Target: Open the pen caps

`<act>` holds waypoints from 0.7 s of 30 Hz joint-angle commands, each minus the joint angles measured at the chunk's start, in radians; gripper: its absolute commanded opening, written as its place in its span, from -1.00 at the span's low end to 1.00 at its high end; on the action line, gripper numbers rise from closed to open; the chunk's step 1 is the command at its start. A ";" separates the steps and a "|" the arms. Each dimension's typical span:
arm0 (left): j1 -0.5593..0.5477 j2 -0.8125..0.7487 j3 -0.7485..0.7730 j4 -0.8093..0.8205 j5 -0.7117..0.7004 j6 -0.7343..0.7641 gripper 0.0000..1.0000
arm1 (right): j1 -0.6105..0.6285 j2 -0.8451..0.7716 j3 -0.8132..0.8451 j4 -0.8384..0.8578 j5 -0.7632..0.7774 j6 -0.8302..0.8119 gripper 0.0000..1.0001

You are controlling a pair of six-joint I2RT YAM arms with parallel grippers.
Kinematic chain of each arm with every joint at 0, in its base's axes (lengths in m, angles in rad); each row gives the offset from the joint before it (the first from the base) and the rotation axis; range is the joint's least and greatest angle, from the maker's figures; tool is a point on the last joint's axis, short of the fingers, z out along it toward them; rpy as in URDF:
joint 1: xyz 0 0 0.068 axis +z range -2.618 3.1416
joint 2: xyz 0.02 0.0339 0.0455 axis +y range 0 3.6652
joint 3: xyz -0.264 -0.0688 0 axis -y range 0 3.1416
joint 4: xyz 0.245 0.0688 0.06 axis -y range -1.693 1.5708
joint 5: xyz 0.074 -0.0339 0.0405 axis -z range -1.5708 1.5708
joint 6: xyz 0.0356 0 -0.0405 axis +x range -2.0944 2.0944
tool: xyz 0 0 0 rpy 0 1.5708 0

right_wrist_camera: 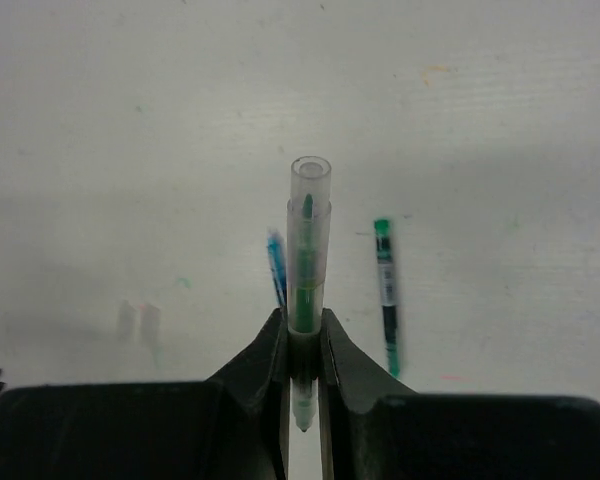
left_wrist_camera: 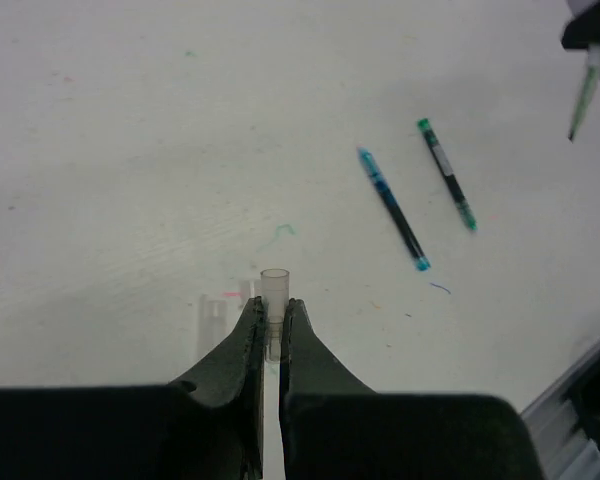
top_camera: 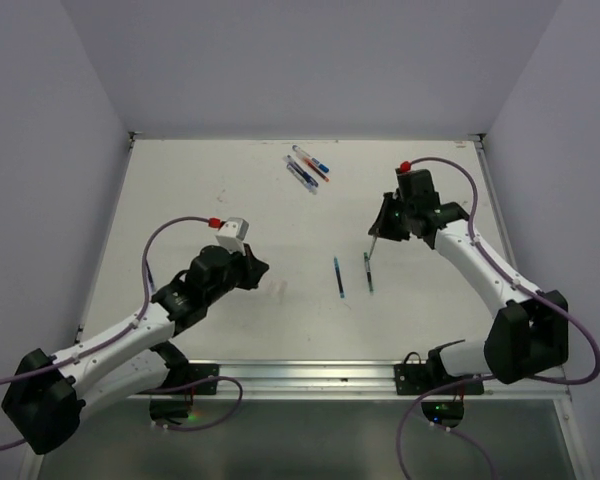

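Your left jaws are pinched shut on a short clear cap (left_wrist_camera: 275, 283), held above the counter (left_wrist_camera: 100, 150). Your right jaws clamp a green pen (right_wrist_camera: 308, 250), whose tip looks bare, its cap already off. I judge you're between pulls: set the loose cap down, then lay that open pen down.

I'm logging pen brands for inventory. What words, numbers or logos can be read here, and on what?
No text can be read anywhere.
Green pen on the table: pale label band with dark print, too blurred to read.
Pens at the far edge: too small to tell.
Clear cap in the left gripper, held pen in the right gripper: no markings visible.
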 commanded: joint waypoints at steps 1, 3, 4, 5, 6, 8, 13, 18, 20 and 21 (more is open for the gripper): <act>0.076 -0.005 0.001 -0.118 -0.128 0.053 -0.96 | -0.001 0.062 0.014 -0.226 0.096 -0.146 -1.00; 0.125 -0.013 -0.053 -0.065 -0.113 0.052 -0.94 | -0.001 0.106 0.003 -0.243 0.090 -0.165 -1.00; 0.138 -0.013 -0.070 -0.005 -0.105 0.053 -0.91 | 0.001 0.119 0.000 -0.249 0.099 -0.181 -1.00; 0.147 -0.013 -0.087 0.015 -0.103 0.053 -0.90 | -0.001 0.129 -0.003 -0.255 0.108 -0.186 -1.00; 0.152 -0.004 -0.108 0.032 -0.103 0.053 -0.89 | 0.001 0.145 -0.006 -0.262 0.128 -0.189 -1.00; 0.152 0.013 -0.125 0.077 -0.088 0.053 -0.89 | 0.001 0.157 -0.003 -0.270 0.162 -0.208 -1.00; 0.153 0.119 -0.151 0.167 -0.056 0.050 -0.89 | -0.001 0.205 0.015 -0.281 0.205 -0.232 -1.00; 0.155 0.188 -0.182 0.258 -0.008 0.027 -0.88 | -0.001 0.252 0.000 -0.247 0.182 -0.237 -1.00; 0.155 0.207 -0.193 0.301 0.016 0.019 -0.88 | -0.001 0.265 -0.018 -0.221 0.179 -0.235 -1.00; 0.153 0.225 -0.194 0.311 0.030 0.015 -0.87 | 0.001 0.269 -0.023 -0.212 0.178 -0.237 -1.00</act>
